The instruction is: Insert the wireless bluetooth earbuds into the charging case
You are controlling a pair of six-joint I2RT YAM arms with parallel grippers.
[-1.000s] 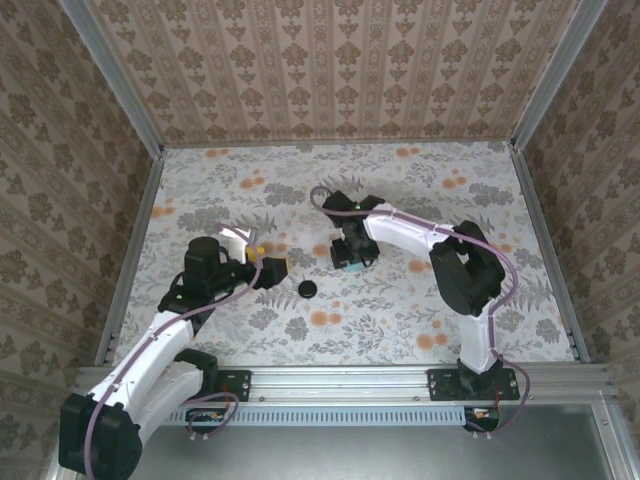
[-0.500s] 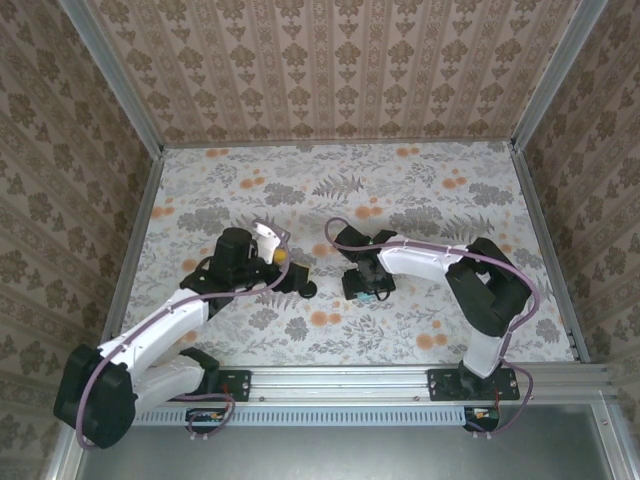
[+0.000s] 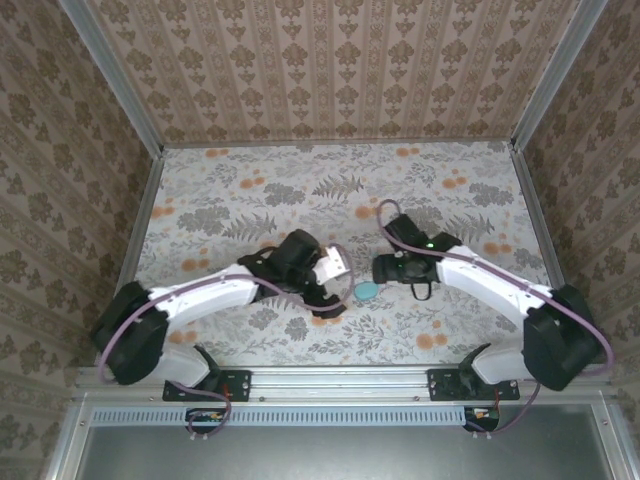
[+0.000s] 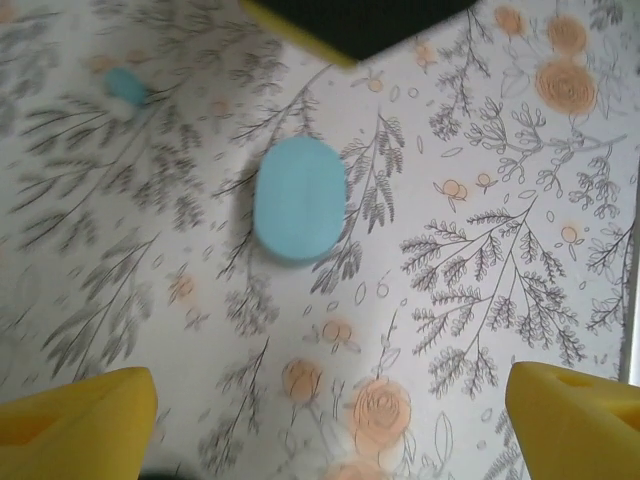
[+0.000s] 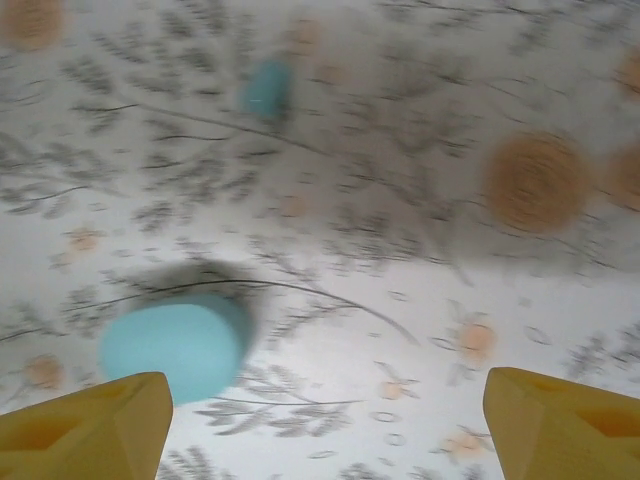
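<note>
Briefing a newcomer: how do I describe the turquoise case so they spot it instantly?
On the floral table, look between the left gripper and right gripper. The charging case lies flat there: a smooth turquoise oval, far larger than the tiny turquoise earbud nearby.

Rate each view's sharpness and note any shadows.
Top external: sharp, evenly lit. Left wrist: turquoise case crisp, turquoise earbud at upper left soft. Right wrist: blurred throughout; a dark shadow rims the case's top.

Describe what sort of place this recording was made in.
Probably a staged robot test cell: wallpaper panels in an aluminium frame, a floral tabletop, and the left arm and right arm bolted to a rail.
</note>
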